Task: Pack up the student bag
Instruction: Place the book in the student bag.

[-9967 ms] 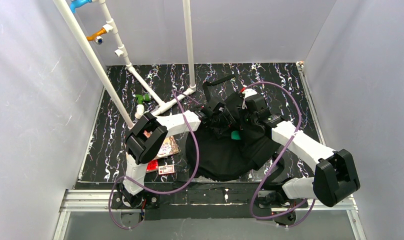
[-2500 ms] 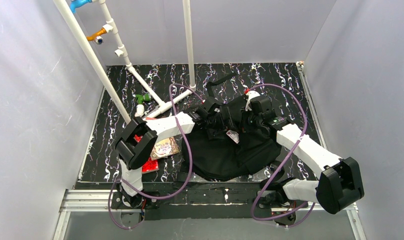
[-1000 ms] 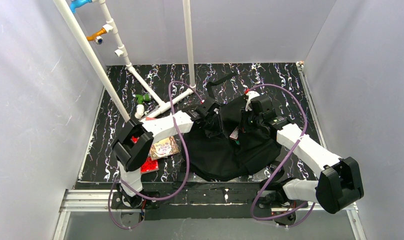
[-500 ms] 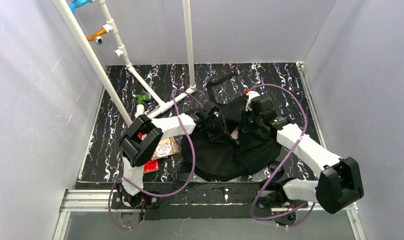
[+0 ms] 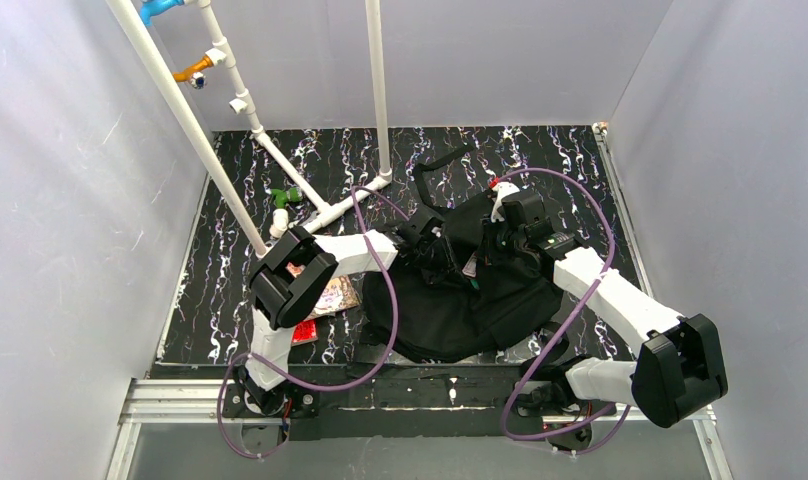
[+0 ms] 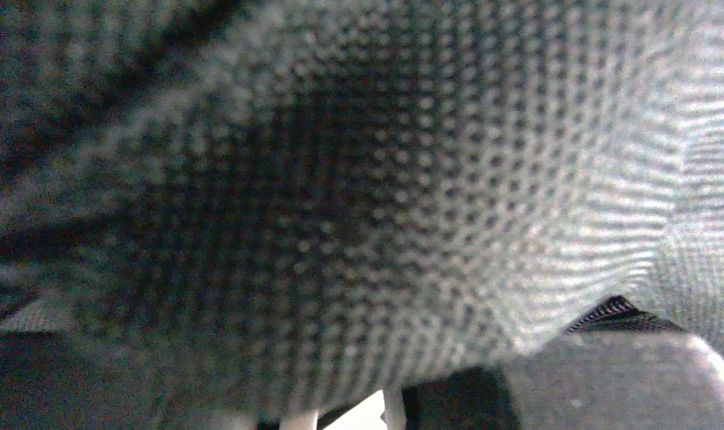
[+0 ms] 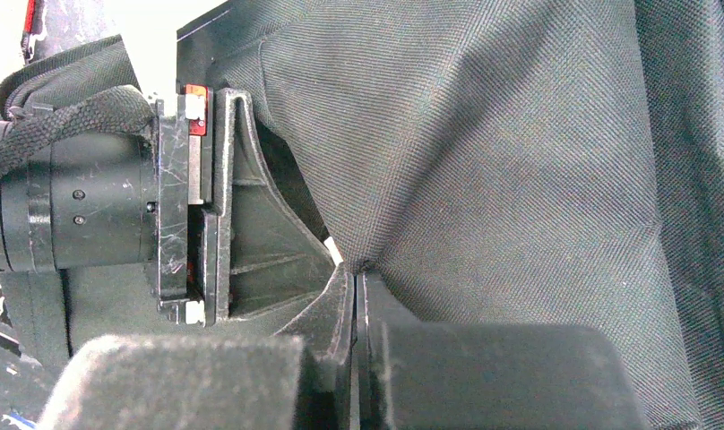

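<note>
Black student bag (image 5: 450, 305) at centre frame, right gripper (image 7: 357, 273) pinched on its fabric fold, left gripper (image 5: 438, 250) pressed against the bag, its opening impossible to tell

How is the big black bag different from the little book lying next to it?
The student bag is much bigger than the book. The bag is black, soft and crumpled; the book is pale and flat. The right gripper pinches the bag's cloth and the left gripper is pressed into it; nothing holds the book. Both lie on the black marbled table.
</note>
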